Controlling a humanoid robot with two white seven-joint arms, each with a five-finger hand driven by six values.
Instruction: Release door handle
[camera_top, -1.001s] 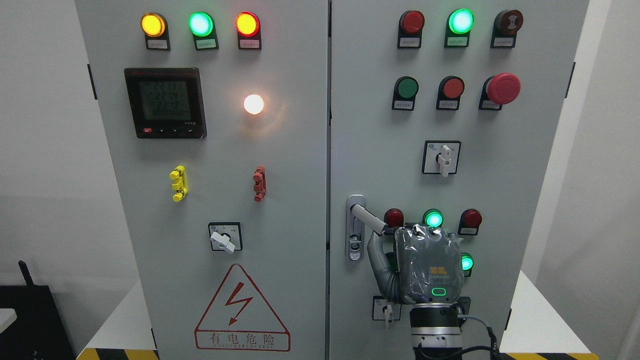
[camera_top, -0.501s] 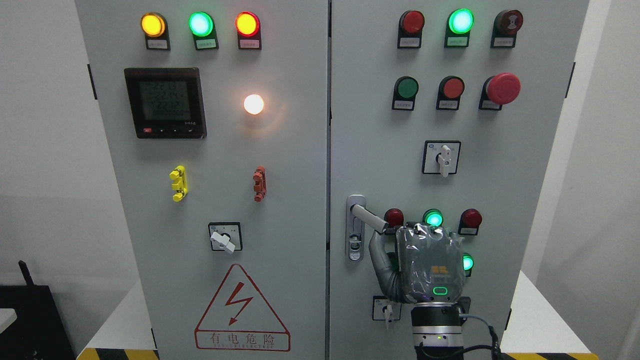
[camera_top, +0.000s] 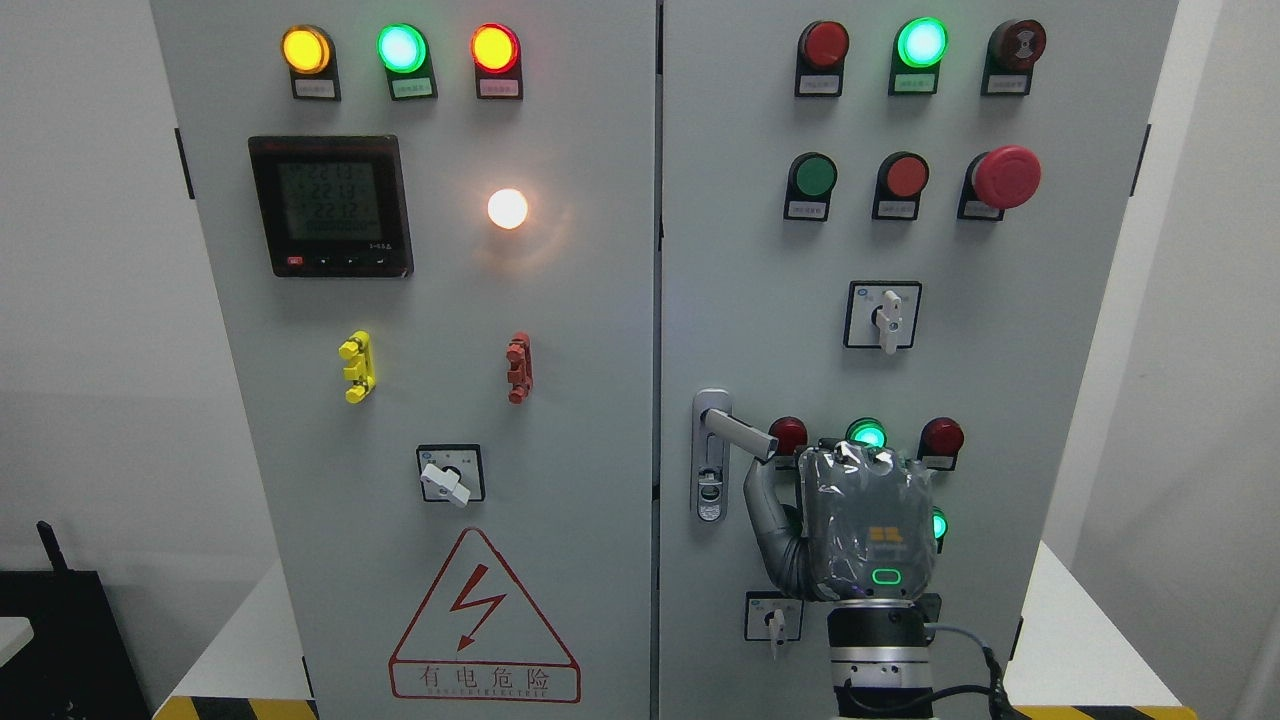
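Over the last second the right hand (camera_top: 866, 530) has slid a little to the right, and the door handle (camera_top: 742, 433) has swung up with it: its free end used to slant down toward the hand and sat against the top of the knuckles, whereas it now points less steeply to the right and ends just short of the red lamp (camera_top: 788, 436). The thumb (camera_top: 762, 500) still touches the underside of the lever with no clear gap, so the handle is not yet let go but has sprung part of the way back, which I judge to mean the release is still under way and the withdrawal of the arm remains. The other fingers are hidden behind the back of the hand, so I cannot tell whether they are curled or straight; nothing appears to be held. The handle is a short silver lever mounted at the top of a narrow upright lock plate (camera_top: 711, 470) near the left edge of the right cabinet door (camera_top: 760, 250), low on that door and just left of a row of small lamps, with the green lamp (camera_top: 866, 434) peeking over the hand. A keyhole sits lower in the plate. The door itself looks shut, flush with the left door (camera_top: 580, 300). The left arm is out of view.
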